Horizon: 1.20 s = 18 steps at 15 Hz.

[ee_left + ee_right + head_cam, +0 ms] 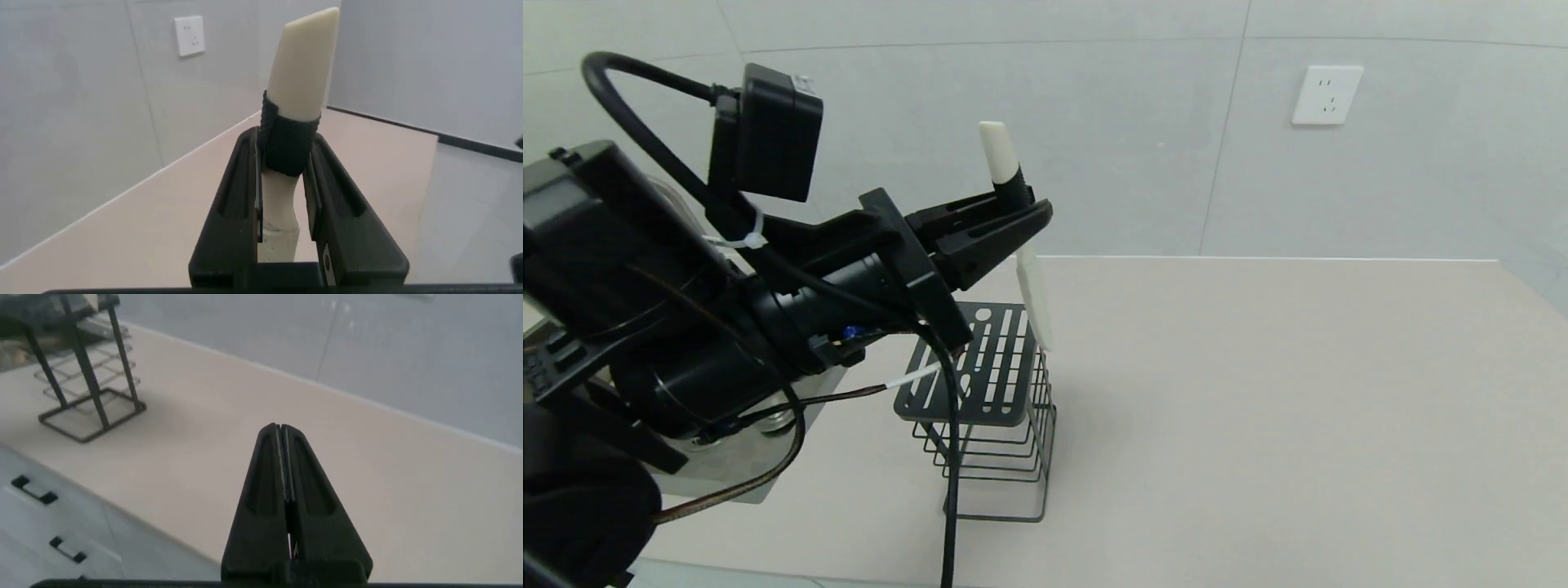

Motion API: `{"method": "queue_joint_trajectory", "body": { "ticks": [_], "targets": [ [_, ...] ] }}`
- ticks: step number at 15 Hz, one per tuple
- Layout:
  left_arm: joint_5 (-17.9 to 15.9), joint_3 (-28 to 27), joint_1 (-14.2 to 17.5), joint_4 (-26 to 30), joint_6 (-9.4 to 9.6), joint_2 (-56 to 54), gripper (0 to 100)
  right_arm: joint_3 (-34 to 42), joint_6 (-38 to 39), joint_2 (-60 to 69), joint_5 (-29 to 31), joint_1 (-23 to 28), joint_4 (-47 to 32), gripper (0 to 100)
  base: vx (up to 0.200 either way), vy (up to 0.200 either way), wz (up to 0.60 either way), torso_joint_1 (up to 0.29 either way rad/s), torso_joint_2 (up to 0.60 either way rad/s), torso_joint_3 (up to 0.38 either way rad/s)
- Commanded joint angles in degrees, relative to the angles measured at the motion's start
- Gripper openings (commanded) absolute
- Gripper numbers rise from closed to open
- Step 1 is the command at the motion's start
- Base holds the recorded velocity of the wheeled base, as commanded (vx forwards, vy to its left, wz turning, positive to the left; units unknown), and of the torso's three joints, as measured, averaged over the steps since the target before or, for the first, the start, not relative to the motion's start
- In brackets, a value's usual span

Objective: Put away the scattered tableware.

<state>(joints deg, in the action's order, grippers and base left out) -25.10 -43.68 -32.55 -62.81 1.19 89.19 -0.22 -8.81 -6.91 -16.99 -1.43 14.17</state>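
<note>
Upright, the white knife [1036,300] sits clamped in the left tool [1031,217], just above the wire rack [1001,371].

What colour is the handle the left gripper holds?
Cream handle with a black band, best in the left wrist view.

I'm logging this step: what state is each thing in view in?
left gripper: shut on the white utensil
white utensil: held roughly upright above the rack, handle up
rack: standing upright on the counter
right gripper: shut, empty
wall socket: nothing plugged in
</note>
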Motion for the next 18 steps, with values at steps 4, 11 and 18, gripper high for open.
{"method": "queue_joint_trajectory", "body": {
  "ticks": [4, 11, 18],
  "targets": [
    [-1.5, 0.0, 2.2, 0.0, 0.74, -2.4, 0, 0.2, 4.8, 6.9, 14.7, 1.4, -14.1, 0, 0.0, 0.0, 0.0, 0.0, 0.0, 0.0],
    [-1.8, 0.1, 3.3, -0.3, 3.99, -1.4, 0, 0.2, 9.2, 6.9, 15.9, 1.4, -14.1, 0, 0.0, 0.0, 0.0, 0.0, 0.0, 0.0],
    [-2.9, 0.1, 4.4, -5.7, 3.99, 3.9, 0, 0.2, 9.3, 6.9, 15.9, 1.4, -14.1, 0, 0.0, 0.0, 0.0, 0.0, 0.0, 0.0]
  ]
}}
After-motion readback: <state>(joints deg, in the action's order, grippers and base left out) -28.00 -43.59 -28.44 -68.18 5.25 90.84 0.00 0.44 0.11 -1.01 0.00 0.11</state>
